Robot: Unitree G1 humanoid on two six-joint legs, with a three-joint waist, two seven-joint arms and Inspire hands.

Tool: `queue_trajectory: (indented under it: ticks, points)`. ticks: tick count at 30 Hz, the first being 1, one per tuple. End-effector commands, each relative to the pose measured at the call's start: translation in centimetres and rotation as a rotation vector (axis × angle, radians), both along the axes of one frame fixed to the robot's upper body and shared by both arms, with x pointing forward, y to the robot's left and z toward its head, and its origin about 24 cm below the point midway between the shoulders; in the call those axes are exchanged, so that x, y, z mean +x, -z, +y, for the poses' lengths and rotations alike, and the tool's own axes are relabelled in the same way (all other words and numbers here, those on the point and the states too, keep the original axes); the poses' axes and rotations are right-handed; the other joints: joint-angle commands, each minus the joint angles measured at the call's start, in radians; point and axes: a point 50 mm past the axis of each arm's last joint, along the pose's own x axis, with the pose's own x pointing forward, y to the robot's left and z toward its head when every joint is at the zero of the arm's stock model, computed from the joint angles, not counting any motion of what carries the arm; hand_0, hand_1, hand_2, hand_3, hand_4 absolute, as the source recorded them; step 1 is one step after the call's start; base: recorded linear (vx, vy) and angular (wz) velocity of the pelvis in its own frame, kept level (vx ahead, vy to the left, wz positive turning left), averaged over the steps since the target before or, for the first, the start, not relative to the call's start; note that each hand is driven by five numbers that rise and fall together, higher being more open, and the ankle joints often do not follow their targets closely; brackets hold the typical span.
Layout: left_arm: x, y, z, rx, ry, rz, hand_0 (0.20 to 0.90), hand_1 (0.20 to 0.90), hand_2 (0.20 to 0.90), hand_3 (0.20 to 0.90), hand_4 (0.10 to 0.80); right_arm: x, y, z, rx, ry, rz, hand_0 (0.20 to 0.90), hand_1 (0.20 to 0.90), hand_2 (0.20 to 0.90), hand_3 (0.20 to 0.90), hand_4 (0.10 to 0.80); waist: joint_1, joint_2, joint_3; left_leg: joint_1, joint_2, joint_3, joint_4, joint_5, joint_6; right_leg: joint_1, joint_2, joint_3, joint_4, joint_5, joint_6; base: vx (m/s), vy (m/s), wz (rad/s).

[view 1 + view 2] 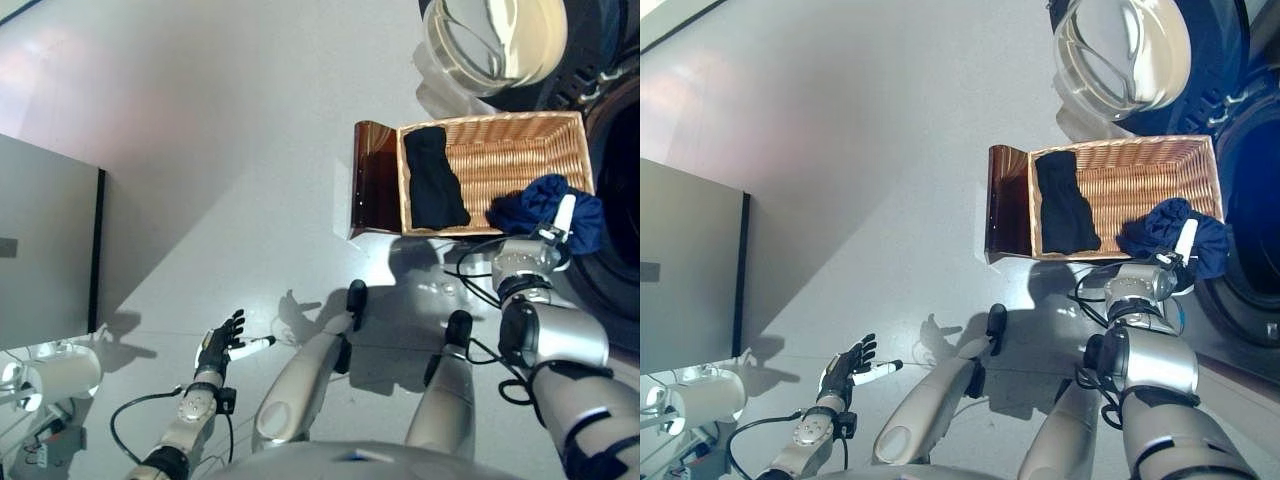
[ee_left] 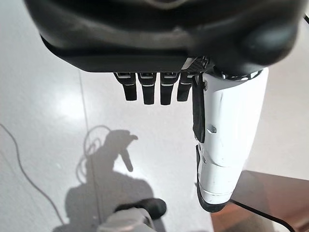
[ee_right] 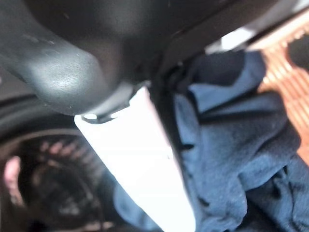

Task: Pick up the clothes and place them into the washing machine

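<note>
- Left eye view: the right hand [image 1: 551,243] is seen at the blue garment [image 1: 548,208], held bunched over the near right corner of the wicker basket [image 1: 500,132].
- Right wrist view: the white-covered thumb is pressed into the blue cloth; a closed grip appears held, so the carry is judged under way.
- A push into the washing machine drum [image 1: 1252,200], just to the right, and a release would be called for next.
- A black garment [image 1: 433,178] is left lying in the basket.
- The left hand [image 1: 219,346] is held open and empty, well above the floor.

A dark blue garment [image 1: 545,208] is held bunched over the near right corner of the wicker basket [image 1: 500,150], spilling over its rim toward the washing machine [image 1: 615,200], with the right robot hand [image 1: 555,235] closed on it. A black garment [image 1: 433,178] lies folded lengthwise along the basket's left end. The washing machine's round glass door [image 1: 495,40] stands open beyond the basket.
</note>
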Motion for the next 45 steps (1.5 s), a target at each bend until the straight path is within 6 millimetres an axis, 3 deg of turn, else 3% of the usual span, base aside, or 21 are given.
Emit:
queue_trajectory:
  ticks: [1,3,4,5,7,8,9,11,12,13,15,17,20,24,28,33,36,41,45]
  points:
    - [-0.4,0.0,1.5,0.056,-0.063,-0.012,0.900,0.900,0.900,0.900,0.800,-1.3,-12.1,-6.1,-0.420,0.169,-0.155,0.200,0.200,0.200,0.200,0.300,0.007,0.054,-0.027,-0.071,0.011,0.000,0.061,-0.043,-0.091,0.032,0.030,-0.014,-0.060,-0.011,-0.085,0.014,0.008,0.07]
    - [-0.2,-0.6,1.9,0.049,-0.054,-0.051,0.900,0.900,0.900,0.900,0.800,-4.0,-21.1,-8.3,-0.668,0.300,-0.243,0.200,0.200,0.200,0.200,0.300,-0.001,0.063,-0.033,-0.073,0.008,0.003,0.061,-0.045,-0.095,0.019,0.027,0.000,-0.054,-0.010,-0.082,0.010,0.040,0.05]
    - [-0.2,-0.7,2.0,0.043,-0.062,-0.063,0.900,0.900,0.900,0.900,0.800,-4.6,-24.1,-7.9,-0.750,0.340,-0.274,0.200,0.200,0.200,0.200,0.300,-0.003,0.064,-0.034,-0.073,0.008,0.006,0.060,-0.045,-0.095,0.011,0.027,0.006,-0.054,-0.007,-0.082,-0.009,0.057,0.01]
    - [-0.7,-1.0,3.2,0.077,-0.057,-0.061,0.900,0.900,0.900,0.900,0.800,-7.6,-31.5,-7.1,-0.952,0.428,-0.386,0.200,0.200,0.200,0.200,0.300,-0.004,0.043,-0.042,-0.072,0.008,0.013,0.051,-0.041,-0.097,-0.004,0.025,0.016,-0.057,0.001,-0.081,-0.020,0.042,-0.07]
    - [-1.0,-1.0,3.5,0.090,-0.044,-0.052,0.900,0.900,0.900,0.900,0.800,-10.0,-36.1,-6.7,-1.056,0.497,-0.399,0.200,0.200,0.200,0.200,0.300,-0.008,0.032,-0.047,-0.078,0.014,0.022,0.044,-0.037,-0.101,-0.025,0.024,0.029,-0.051,0.007,-0.080,0.002,0.026,-0.25]
    - [-1.1,-0.9,3.0,0.082,-0.033,-0.053,0.900,0.900,0.900,0.900,0.800,-10.5,-37.2,-6.8,-1.087,0.489,-0.393,0.200,0.200,0.200,0.200,0.300,-0.014,0.035,-0.050,-0.079,0.016,0.025,0.036,-0.035,-0.102,-0.034,0.024,0.035,-0.048,0.005,-0.080,0.024,0.012,-0.36]
    - [-1.0,-0.9,2.7,0.074,-0.033,-0.055,0.900,0.900,0.900,0.900,0.800,-10.6,-37.7,-6.7,-1.095,0.485,-0.399,0.428,0.428,0.428,0.428,0.463,-0.015,0.041,-0.049,-0.080,0.016,0.026,0.034,-0.034,-0.102,-0.037,0.023,0.037,-0.047,0.004,-0.080,0.037,0.010,-0.27]
    - [-0.5,-0.8,1.9,0.048,-0.050,-0.067,0.900,0.900,0.900,0.900,0.800,-10.2,-36.3,-7.8,-1.040,0.467,-0.355,0.900,0.900,0.900,0.900,0.800,-0.036,0.046,-0.050,-0.076,0.021,0.031,0.023,-0.033,-0.100,-0.040,0.032,0.044,-0.050,0.009,-0.080,0.045,0.004,-0.12]
    - [-0.2,-0.8,1.6,0.033,-0.061,-0.072,0.900,0.900,0.900,0.900,0.800,-9.5,-34.6,-8.5,-1.004,0.449,-0.311,0.900,0.900,0.900,0.900,0.800,-0.039,0.054,-0.047,-0.078,0.023,0.033,0.023,-0.024,-0.098,-0.043,0.037,0.045,-0.054,0.019,-0.081,0.047,-0.006,-0.03]
    - [-0.3,-0.8,1.8,0.040,-0.061,-0.068,0.900,0.900,0.900,0.900,0.800,-9.4,-34.2,-8.7,-0.999,0.446,-0.308,0.900,0.900,0.900,0.900,0.800,-0.039,0.048,-0.049,-0.074,0.022,0.033,0.024,-0.033,-0.098,-0.038,0.036,0.045,-0.052,0.010,-0.081,0.016,-0.011,-0.05]
    - [-0.1,-0.8,1.7,0.032,-0.081,-0.071,0.900,0.900,0.900,0.900,0.800,-7.6,-30.8,-9.3,-0.955,0.383,-0.196,0.900,0.900,0.900,0.900,0.800,-0.042,0.045,-0.047,-0.069,0.021,0.038,0.032,-0.040,-0.094,-0.036,0.041,0.050,-0.051,0.014,-0.084,0.018,-0.008,-0.06]
    - [-0.2,-0.5,1.3,0.006,-0.098,-0.062,0.900,0.900,0.900,0.900,0.800,-4.0,-24.3,-8.6,-0.881,0.231,-0.067,0.900,0.900,0.900,0.900,0.800,-0.049,0.054,-0.036,-0.065,0.022,0.042,0.043,-0.045,-0.091,-0.029,0.043,0.047,-0.049,0.016,-0.085,-0.006,-0.007,-0.03]
    - [-0.4,0.0,0.8,-0.012,-0.107,-0.036,0.900,0.900,0.900,0.900,0.800,-1.2,-16.4,-7.0,-0.712,0.087,0.028,0.900,0.900,0.900,0.900,0.800,-0.041,0.059,-0.033,-0.044,0.022,0.036,0.043,-0.046,-0.089,0.004,0.043,0.038,-0.056,0.012,-0.085,-0.008,-0.010,-0.08]
    - [-0.4,0.3,0.8,-0.013,-0.112,-0.010,0.900,0.900,0.900,0.900,0.800,0.4,-9.6,-4.2,-0.567,-0.045,0.081,0.900,0.900,0.900,0.900,0.800,-0.030,0.046,-0.033,-0.018,0.023,0.025,0.035,-0.039,-0.089,0.050,0.046,0.016,-0.068,0.012,-0.085,-0.001,-0.032,0.01]
    - [-0.8,0.3,1.6,0.033,-0.101,0.006,0.900,0.900,0.900,0.900,0.800,1.4,-5.1,-1.1,-0.498,-0.170,0.099,0.900,0.900,0.900,0.900,0.800,-0.024,0.004,-0.028,0.003,0.030,0.008,0.026,-0.031,-0.088,0.096,0.047,-0.016,-0.089,0.018,-0.084,0.005,-0.076,0.16]
    - [-1.1,0.4,2.7,0.075,-0.105,0.028,0.900,0.900,0.900,0.900,0.800,1.8,-2.1,1.7,-0.470,-0.288,0.126,0.900,0.900,0.900,0.900,0.800,-0.012,-0.070,-0.025,0.033,0.038,-0.009,0.027,-0.036,-0.087,0.151,0.048,-0.046,-0.117,0.025,-0.083,0.021,-0.052,0.16]
    - [-1.3,0.3,3.5,0.104,-0.108,0.039,0.900,0.900,0.900,0.900,0.800,1.6,-1.0,1.7,-0.511,-0.348,0.229,0.900,0.900,0.900,0.900,0.800,-0.001,-0.108,-0.022,0.039,0.041,-0.019,0.031,-0.038,-0.085,0.170,0.050,-0.062,-0.132,0.033,-0.084,0.001,-0.045,0.05]
    - [-1.1,0.0,4.7,0.144,-0.117,0.036,0.900,0.900,0.900,0.900,0.800,2.4,-1.0,2.8,-0.650,-0.461,0.368,0.900,0.900,0.900,0.900,0.800,0.009,-0.145,-0.007,0.035,0.044,-0.030,0.041,-0.037,-0.085,0.182,0.056,-0.079,-0.141,0.039,-0.087,-0.009,-0.030,0.13]
    - [-0.7,-0.7,5.8,0.189,-0.125,0.001,0.900,0.900,0.900,0.900,0.800,3.7,-2.9,3.6,-0.958,-0.546,0.662,0.900,0.900,0.900,0.900,0.800,0.034,-0.171,0.016,0.015,0.042,-0.044,0.052,-0.034,-0.086,0.173,0.057,-0.096,-0.141,0.047,-0.090,-0.015,-0.011,0.01]
